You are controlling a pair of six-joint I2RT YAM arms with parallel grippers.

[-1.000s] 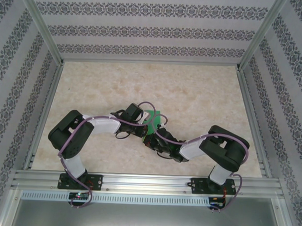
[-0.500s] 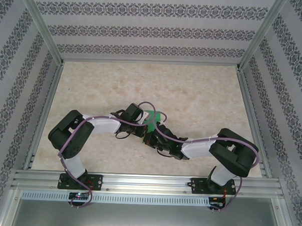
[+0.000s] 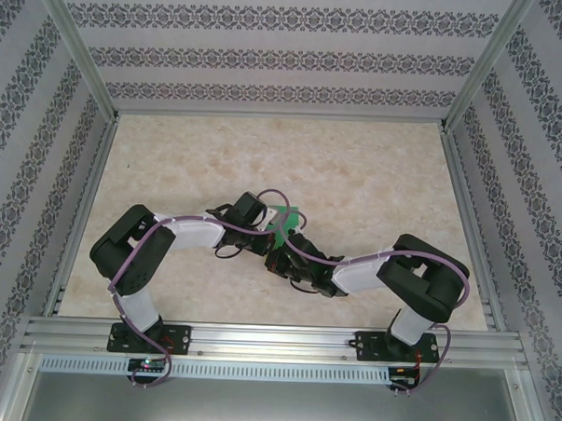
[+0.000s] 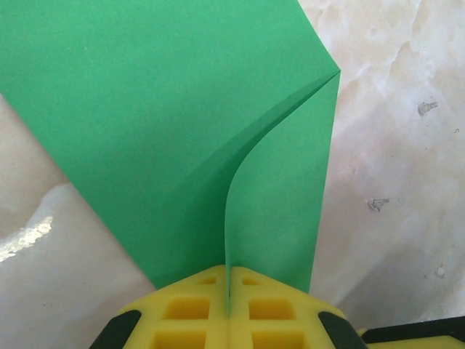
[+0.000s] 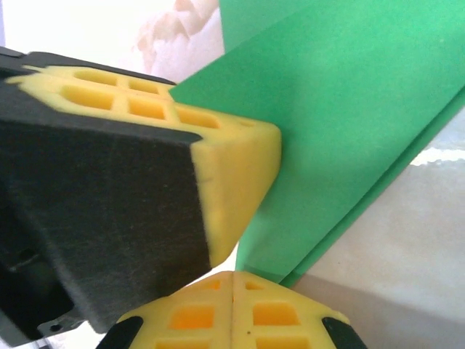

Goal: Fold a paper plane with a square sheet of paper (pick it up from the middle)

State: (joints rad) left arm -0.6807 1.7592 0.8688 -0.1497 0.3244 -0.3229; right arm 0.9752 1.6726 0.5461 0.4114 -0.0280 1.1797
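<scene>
- The left gripper point(image 4: 229, 282) is clenched: its two yellow pads point(image 4: 189, 309) meet at a thin seam, and the green sheet of paper point(image 4: 174, 109) rises straight out of that seam, so it is grasping the sheet.
- From the pads, one layer of the sheet spreads wide toward 11 and 12 o'clock. A second layer curls up at 1 o'clock, and the two meet in a sharp corner at the upper right.
- The right gripper point(image 5: 232, 285) is also clenched, pad against pad. The sheet's lower corner runs down into its seam, so it appears to be pinching the paper there.
- In the right wrist view, one of the left gripper's fingers, yellow foam on a black backing, presses in from 9 o'clock. It lies against the sheet's face, just above the right gripper's tips.
- The sheet is bent into two layers here too, and the under layer shows as a darker edge toward 4 o'clock.
- From above, the sheet shows as a small green patch, raised between the two wrists. It is a little toward 6 o'clock from the middle of the table point(image 3: 357, 167).
- The left arm point(image 3: 191, 233) reaches it from 8 o'clock and the right arm point(image 3: 362, 270) from 4 o'clock.
- Patterned walls point(image 3: 269, 56) close the table in.
</scene>
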